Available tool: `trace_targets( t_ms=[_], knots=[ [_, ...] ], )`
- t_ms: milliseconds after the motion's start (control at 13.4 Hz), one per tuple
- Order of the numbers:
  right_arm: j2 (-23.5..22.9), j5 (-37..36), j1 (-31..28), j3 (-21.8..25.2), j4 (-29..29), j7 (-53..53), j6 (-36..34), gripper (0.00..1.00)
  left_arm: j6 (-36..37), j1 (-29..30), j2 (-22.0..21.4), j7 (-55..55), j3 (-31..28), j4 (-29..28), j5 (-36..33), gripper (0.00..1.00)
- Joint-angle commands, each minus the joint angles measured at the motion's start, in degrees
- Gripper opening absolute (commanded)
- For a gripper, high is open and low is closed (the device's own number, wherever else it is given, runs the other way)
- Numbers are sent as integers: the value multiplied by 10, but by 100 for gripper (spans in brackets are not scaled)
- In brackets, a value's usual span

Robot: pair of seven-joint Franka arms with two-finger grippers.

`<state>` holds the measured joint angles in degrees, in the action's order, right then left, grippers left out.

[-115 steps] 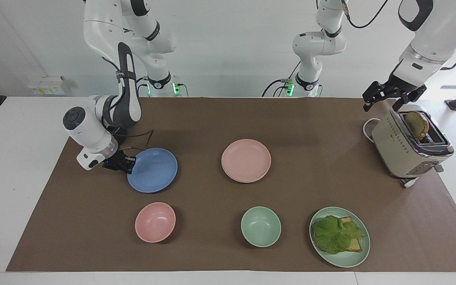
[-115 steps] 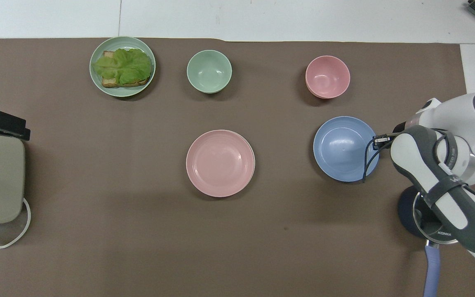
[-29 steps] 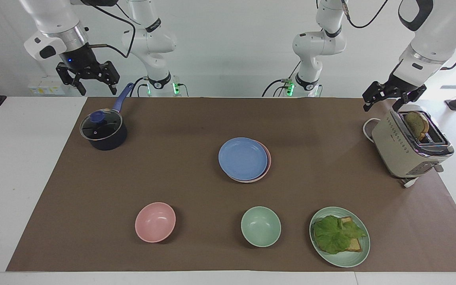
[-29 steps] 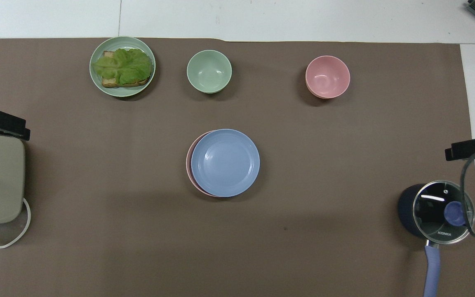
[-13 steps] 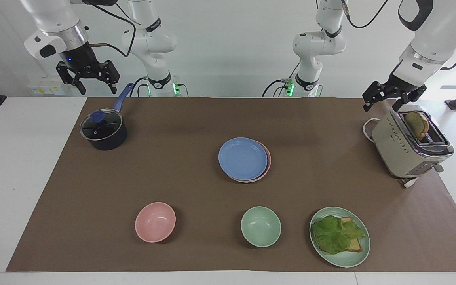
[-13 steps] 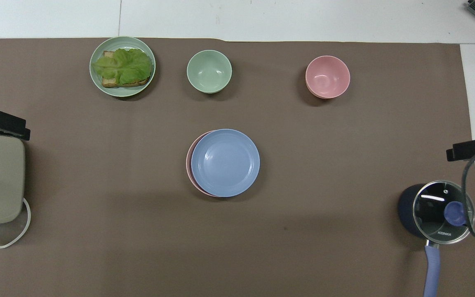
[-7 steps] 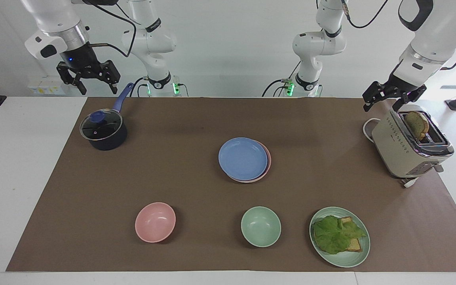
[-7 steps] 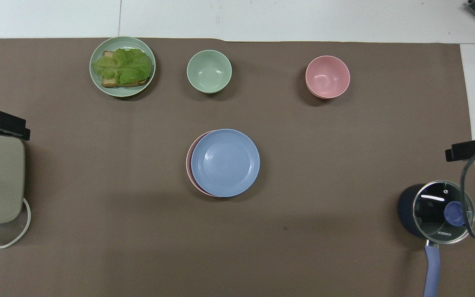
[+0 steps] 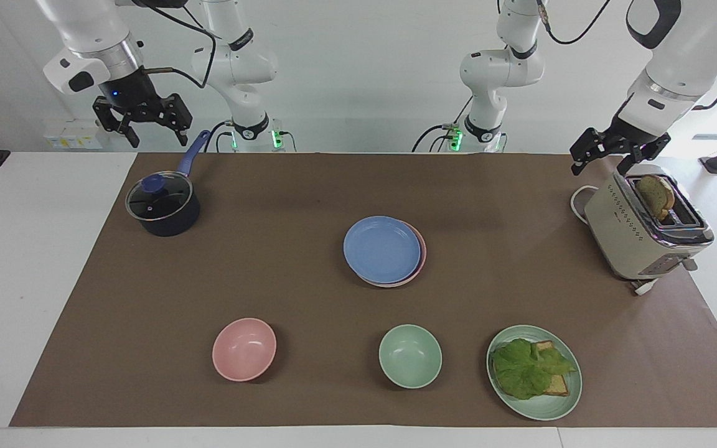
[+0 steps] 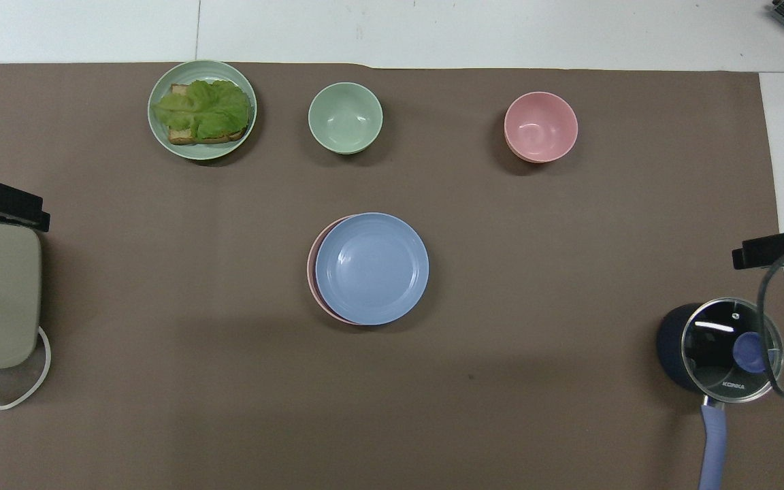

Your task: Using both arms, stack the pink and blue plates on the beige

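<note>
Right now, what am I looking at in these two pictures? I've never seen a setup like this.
Two white robot arms stand at a table. One picture faces them from across it; the other looks down from above their end. The right claw hangs open and empty over the table's edge by a lidded saucepan. The left claw, also open and empty, waits above a toaster holding a slice of bread. Mid-table, a blue plate lies on a pink plate; no beige plate shows. Farther from the robots sit a pink bowl, a green bowl and a green plate of lettuce and toast.

A white desk [image 9: 35, 261] carries a brown mat [image 9: 309, 186]. A plain white wall [image 9: 358, 74] rises at the robots' end, evenly lit.
</note>
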<state>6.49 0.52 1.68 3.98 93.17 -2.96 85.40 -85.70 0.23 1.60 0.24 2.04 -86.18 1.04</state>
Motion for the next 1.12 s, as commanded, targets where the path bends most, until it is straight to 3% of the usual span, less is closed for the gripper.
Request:
trace_targets(
  t_ms=[0,1044],
  knots=[
    [3,-18,0,-4,-4,-11,-8,100,5,-1,-6,-6,2,-6,-14,100],
    [11,-17,0,-5,10,-6,7,100,5,-1,-6,-6,2,-6,-14,100]
  ],
)
